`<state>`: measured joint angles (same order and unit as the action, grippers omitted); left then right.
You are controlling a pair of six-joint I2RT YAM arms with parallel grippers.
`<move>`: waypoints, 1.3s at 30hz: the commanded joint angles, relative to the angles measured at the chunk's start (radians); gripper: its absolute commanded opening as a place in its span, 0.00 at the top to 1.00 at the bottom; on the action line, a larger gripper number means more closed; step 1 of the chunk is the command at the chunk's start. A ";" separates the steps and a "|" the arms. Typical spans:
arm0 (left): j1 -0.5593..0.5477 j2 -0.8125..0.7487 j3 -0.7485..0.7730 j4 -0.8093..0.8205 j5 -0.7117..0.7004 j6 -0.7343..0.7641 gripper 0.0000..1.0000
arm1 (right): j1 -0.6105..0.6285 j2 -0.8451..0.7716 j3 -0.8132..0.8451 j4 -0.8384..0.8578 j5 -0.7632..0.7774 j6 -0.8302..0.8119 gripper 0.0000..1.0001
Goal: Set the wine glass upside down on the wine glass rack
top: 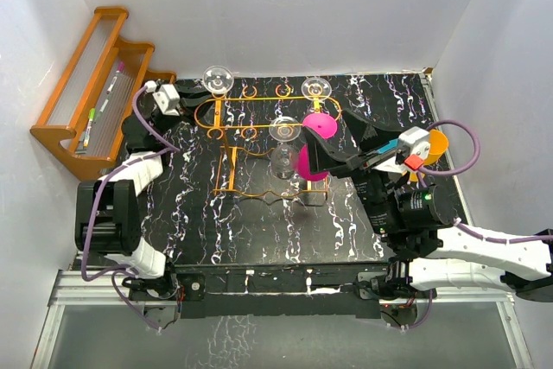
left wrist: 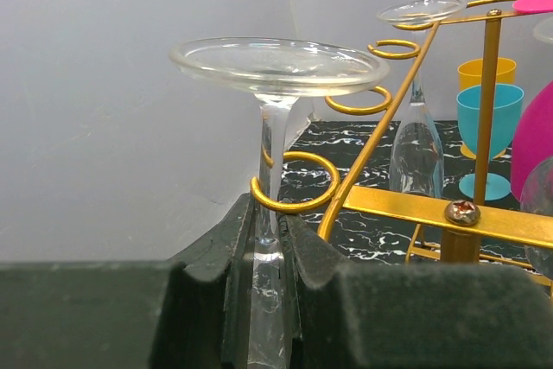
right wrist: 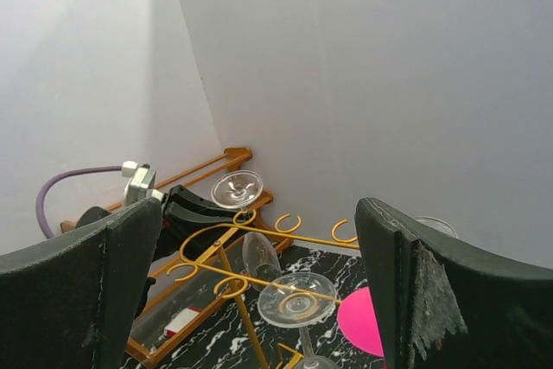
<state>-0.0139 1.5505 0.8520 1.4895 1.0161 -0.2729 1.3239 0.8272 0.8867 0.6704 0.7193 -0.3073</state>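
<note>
A clear wine glass (top: 217, 78) stands upside down at the back-left corner of the orange-gold wine glass rack (top: 259, 114), its round foot uppermost. My left gripper (top: 204, 91) is shut on its stem. In the left wrist view the stem (left wrist: 273, 140) passes through a ring slot (left wrist: 295, 184) of the rack and runs down between the left gripper's (left wrist: 270, 218) dark pads, with the foot (left wrist: 278, 65) above the ring. My right gripper (top: 313, 155) stands open near the rack's right side, beside a pink glass. In the right wrist view nothing lies between the right gripper's (right wrist: 259, 222) fingers.
Two more clear glasses (top: 316, 86) (top: 283, 130) and one pink glass (top: 318, 124) hang on the rack. A teal cup (left wrist: 488, 118) and an orange cup (left wrist: 486, 71) stand at the mat's right edge. A brown wooden stepped rack (top: 91, 84) leans at the left wall. White walls close in behind.
</note>
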 commanded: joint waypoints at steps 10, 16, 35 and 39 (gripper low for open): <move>0.021 0.070 0.009 0.095 0.099 -0.199 1.00 | -0.003 -0.029 -0.003 0.040 -0.082 0.000 0.02; 0.020 0.089 -0.004 0.156 0.096 -0.216 1.00 | -0.004 -0.027 -0.006 0.040 -0.126 -0.001 0.02; 0.020 0.120 -0.082 0.302 0.067 -0.214 0.64 | -0.024 -0.028 -0.023 0.057 -0.102 -0.004 0.02; 0.020 0.115 -0.088 0.281 0.055 -0.199 0.55 | -0.026 -0.030 -0.026 0.056 -0.107 0.001 0.02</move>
<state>0.0029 1.6768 0.7654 1.6222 1.0630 -0.4946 1.3014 0.8108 0.8673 0.6849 0.6163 -0.3084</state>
